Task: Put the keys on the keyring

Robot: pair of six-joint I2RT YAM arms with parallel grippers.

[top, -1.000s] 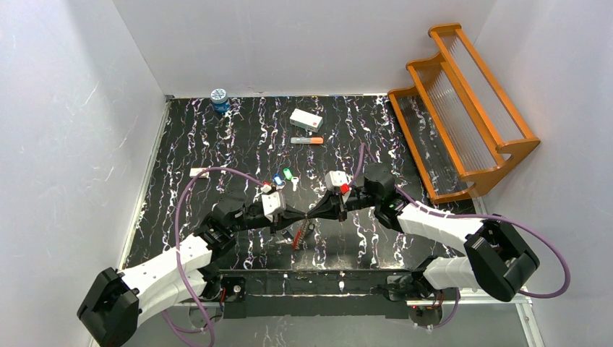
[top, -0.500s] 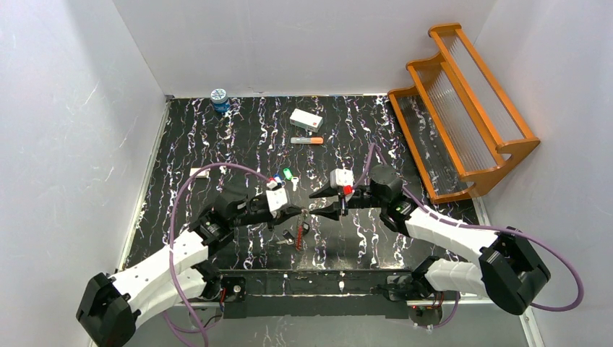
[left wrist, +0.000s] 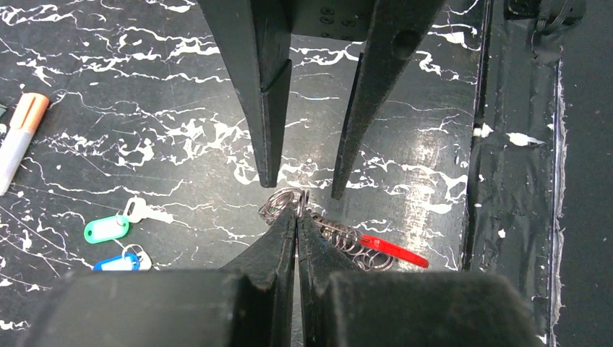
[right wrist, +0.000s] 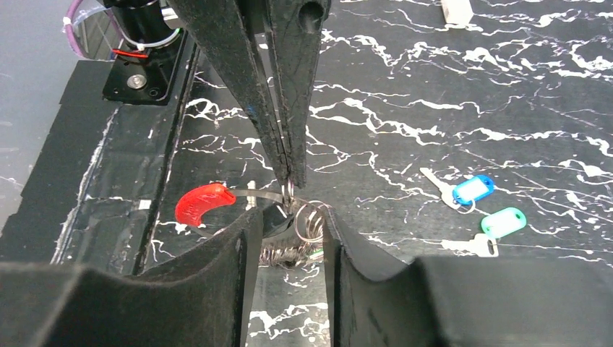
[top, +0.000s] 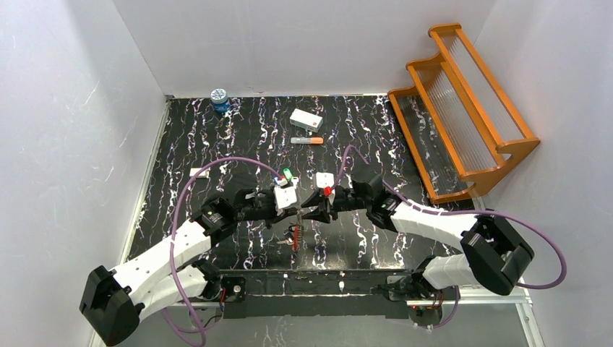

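1. Keyring [top: 295, 233]: nearest item. It hangs from the meeting point of the two claws toward 6 o'clock in the top view. Silver coils are bunched at the pinch and the red piece [left wrist: 394, 251] trails to one side. Whether its lower end touches the surface [top: 217, 144] cannot be told.

2. Left claw [left wrist: 296, 215]: fingers pressed together on the uppermost coil of the keyring (no gap shows between them).

3. Right claw [right wrist: 289, 217]: spread apart with a finger on either side of the same coils, gripping nothing.

4. Keys [top: 285, 176]: two, lying flat on the surface just beyond the claws and clear of the ring. They sit at about 11 o'clock from the pinch in the top view and 3 o'clock in the right wrist view. The blue tag [right wrist: 472, 189] and green tag [right wrist: 503, 222] lie side by side. Each key's long axis runs blade-first back toward the claws, tags outward.

5. Marker [top: 307, 140]: farthest, near 12 o'clock, not part of the job.

Assessment: both arms are about equally near the keys, but only the right claw is free. It is closing on the coils, though, so the fetch probably falls to the left claw, closing across a blade.
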